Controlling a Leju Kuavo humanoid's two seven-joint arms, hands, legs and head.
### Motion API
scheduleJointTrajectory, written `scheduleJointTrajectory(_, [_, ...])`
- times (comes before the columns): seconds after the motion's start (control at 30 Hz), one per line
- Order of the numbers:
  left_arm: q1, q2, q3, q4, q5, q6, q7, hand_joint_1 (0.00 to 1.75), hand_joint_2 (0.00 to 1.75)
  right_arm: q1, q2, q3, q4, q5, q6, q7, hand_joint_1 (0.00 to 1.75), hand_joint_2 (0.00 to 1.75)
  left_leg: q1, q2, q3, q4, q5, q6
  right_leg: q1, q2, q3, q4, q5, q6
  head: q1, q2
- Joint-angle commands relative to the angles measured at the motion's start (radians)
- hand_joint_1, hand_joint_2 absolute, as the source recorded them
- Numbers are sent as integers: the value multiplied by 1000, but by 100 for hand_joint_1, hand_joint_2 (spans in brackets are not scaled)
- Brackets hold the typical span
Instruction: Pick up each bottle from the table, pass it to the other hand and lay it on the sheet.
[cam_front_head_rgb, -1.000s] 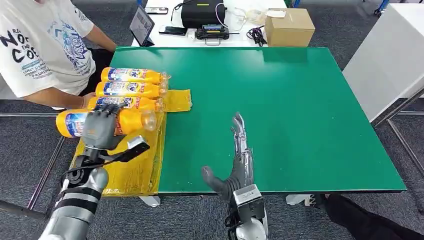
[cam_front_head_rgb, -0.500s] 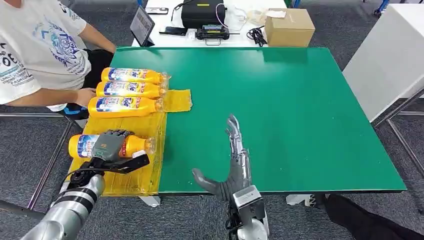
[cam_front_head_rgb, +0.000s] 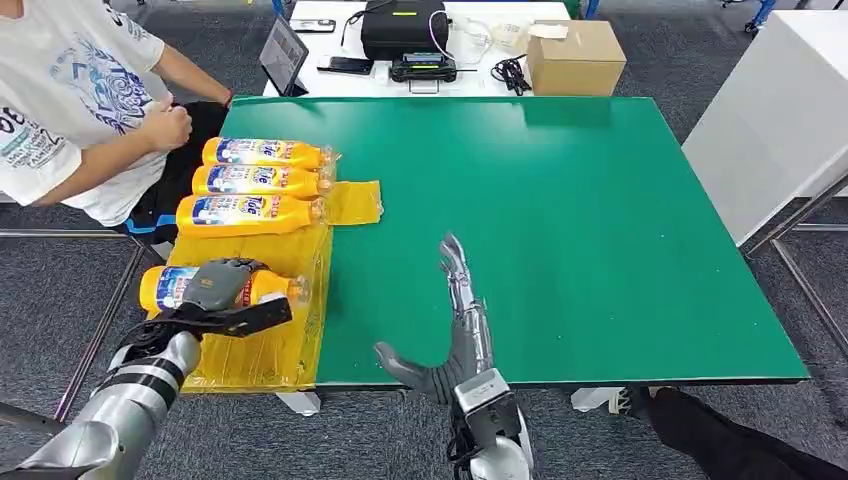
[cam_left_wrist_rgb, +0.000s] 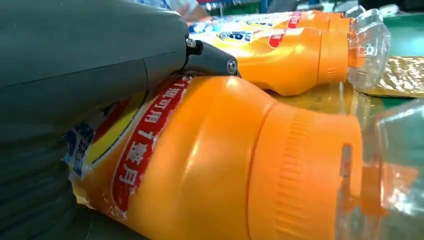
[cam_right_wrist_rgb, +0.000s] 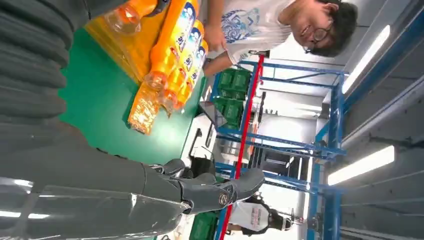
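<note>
- Left hand (cam_front_head_rgb: 222, 287): fingers wrapped over the top of the fourth bottle (cam_front_head_rgb: 225, 287), gripping it around the label. The left wrist view confirms this, with the grey hand (cam_left_wrist_rgb: 90, 65) pressed on the orange body of the bottle (cam_left_wrist_rgb: 225, 165).
- Fourth bottle: lies on its side on the yellow sheet (cam_front_head_rgb: 265, 345), clear cap toward the table's middle. It sits near the sheet's left edge, apart from the row beyond it.
- Three bottles (cam_front_head_rgb: 250, 182): lie side by side on the far part of the sheet, caps pointing the same way, each just beside its neighbour. The right wrist view shows the same row (cam_right_wrist_rgb: 175, 65).
- Right hand (cam_front_head_rgb: 455, 320): holds nothing, fingers stretched flat and straight, thumb out to the side. It is over the near edge of the green table (cam_front_head_rgb: 580, 230), well apart from the sheet.
- Person (cam_front_head_rgb: 80, 90): in a white printed shirt, sits at the table's far left corner, one hand raised near the chest.
- Beyond the green table: a cardboard box (cam_front_head_rgb: 573, 57) and a black case (cam_front_head_rgb: 403, 27) on a white table.
</note>
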Motion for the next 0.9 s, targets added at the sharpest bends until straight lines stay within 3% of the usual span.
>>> scheduleJointTrajectory(0.03, [43, 10, 1, 86, 100, -118, -54, 0, 175, -49, -7, -2, 121, -2, 14, 37, 0, 175, 0, 4, 5, -2, -1, -1, 1, 4, 4, -2, 0, -1, 0, 0])
scheduleJointTrajectory(0.4, [47, 9, 6, 83, 150, -166, -76, 0, 175, -56, -5, -3, 138, -5, 19, 37, 0, 175, 0, 2, 7, -2, 0, -1, 0, 3, 7, -2, 0, -2, 0, 0])
scheduleJointTrajectory(0.6, [108, 11, 41, 2, 313, -279, -142, 0, 175, -45, 19, -63, 149, -58, -26, 64, 0, 175, 0, 3, 9, -3, 0, -1, 0, 4, 9, -3, 0, -2, 0, 0])
scheduleJointTrajectory(0.73, [129, -15, 100, -68, 486, -360, -202, 0, 175, -49, 20, -59, 170, -59, -27, 65, 0, 175, 0, 4, 10, -3, 0, -1, 0, 4, 10, -3, 0, -2, 0, 0])
scheduleJointTrajectory(0.9, [205, -70, 145, -286, 856, -610, -246, 0, 175, -54, 21, -46, 189, -53, -34, 63, 0, 175, 0, 1, 8, -2, 0, -1, 1, 1, 8, -2, 0, -2, 0, 0])
